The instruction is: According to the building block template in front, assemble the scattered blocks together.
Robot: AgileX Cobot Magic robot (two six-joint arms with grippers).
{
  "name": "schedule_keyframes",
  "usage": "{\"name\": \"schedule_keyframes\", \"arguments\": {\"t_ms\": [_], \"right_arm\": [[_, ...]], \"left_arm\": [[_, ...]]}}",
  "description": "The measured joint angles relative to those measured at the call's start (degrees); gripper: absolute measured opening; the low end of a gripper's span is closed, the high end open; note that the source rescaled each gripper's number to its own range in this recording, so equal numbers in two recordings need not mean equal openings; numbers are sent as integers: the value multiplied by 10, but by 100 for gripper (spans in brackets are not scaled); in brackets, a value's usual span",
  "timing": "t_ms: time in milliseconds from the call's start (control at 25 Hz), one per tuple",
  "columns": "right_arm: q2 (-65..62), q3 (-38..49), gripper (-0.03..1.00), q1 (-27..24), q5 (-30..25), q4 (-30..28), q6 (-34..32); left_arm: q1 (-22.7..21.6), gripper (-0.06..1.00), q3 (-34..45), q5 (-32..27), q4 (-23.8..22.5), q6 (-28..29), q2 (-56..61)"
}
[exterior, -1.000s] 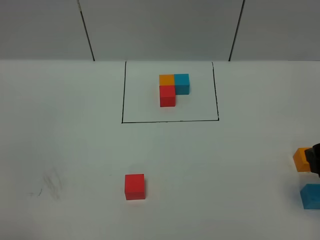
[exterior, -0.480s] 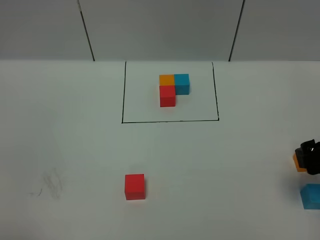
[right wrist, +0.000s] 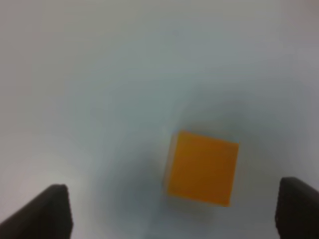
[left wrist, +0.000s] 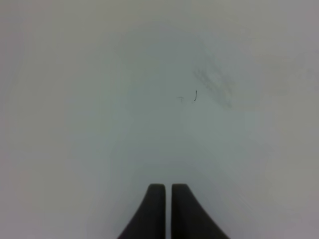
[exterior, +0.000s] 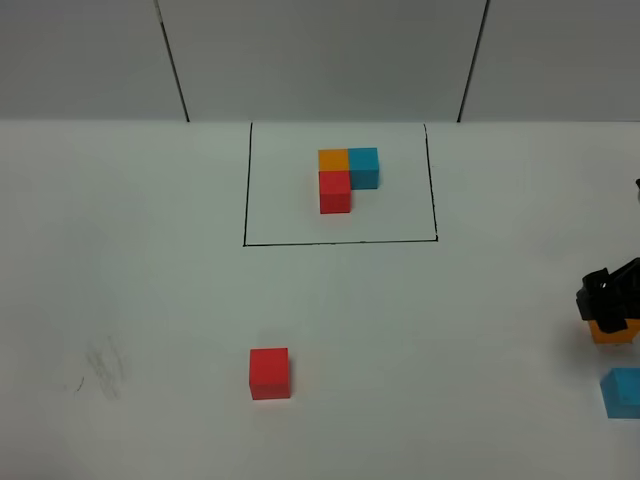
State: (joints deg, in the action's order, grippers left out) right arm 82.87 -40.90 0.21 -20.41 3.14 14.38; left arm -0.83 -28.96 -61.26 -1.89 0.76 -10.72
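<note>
Your right gripper (right wrist: pixel 173 184) is spread wide, and the orange block (right wrist: pixel 202 168) sits on the table (exterior: pixel 150 280) in the gap ahead of its 2 fingertips, touching neither. Your left gripper (left wrist: pixel 168 191) has its fingers pressed together over bare table near a faint smudge (left wrist: pixel 214 84). The cyan-blue block (exterior: pixel 622 392) lies near the orange one, the red block (exterior: pixel 269 373) lies well apart to the left, and the building block template (exterior: pixel 345 178) stands at the far side inside its black-line rectangle (exterior: pixel 340 242).

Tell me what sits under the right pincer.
The orange cube lies on the white table below the open right pincer, not gripped. From the high camera, the pincer covers the cube's upper part.
</note>
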Motion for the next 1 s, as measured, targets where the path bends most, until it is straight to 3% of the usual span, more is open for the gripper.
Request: {"name": "schedule_keyframes", "arguments": {"t_ms": [1000], "right_arm": [[156,-9,94,-8,81,-5,-21]], "left_arm": [[0,0,0,0,0,0,0]]}}
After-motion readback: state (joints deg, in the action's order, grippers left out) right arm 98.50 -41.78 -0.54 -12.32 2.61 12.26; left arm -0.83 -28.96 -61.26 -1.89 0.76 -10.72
